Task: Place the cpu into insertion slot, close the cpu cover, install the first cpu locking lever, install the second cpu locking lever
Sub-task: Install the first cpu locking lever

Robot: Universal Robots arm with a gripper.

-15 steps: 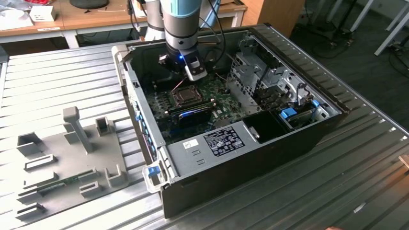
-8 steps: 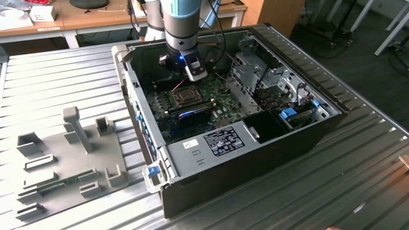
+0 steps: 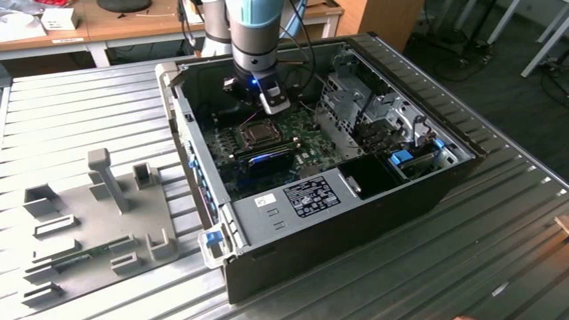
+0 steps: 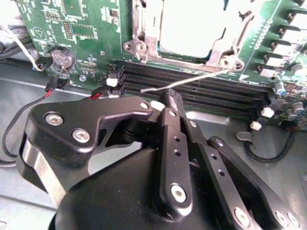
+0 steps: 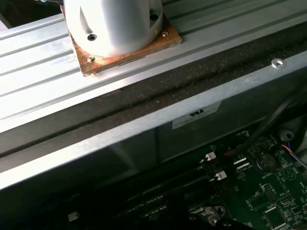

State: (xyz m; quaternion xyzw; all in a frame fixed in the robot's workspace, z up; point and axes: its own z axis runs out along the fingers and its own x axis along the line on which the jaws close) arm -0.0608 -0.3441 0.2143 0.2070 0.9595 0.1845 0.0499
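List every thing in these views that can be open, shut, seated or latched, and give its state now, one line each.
computer case: open, inside exposed.
cpu: seated in the insertion slot.
cpu cover: lowered over the cpu.
locking lever: unlatched, sticking out over the memory slots.
hand: shut, tip beside the locking lever.

Soft light in the exterior view — the computer case (image 3: 342,227) is shadowed inside. Glare whitens the cpu (image 4: 192,26) in the second wrist view; the first wrist view is dim.
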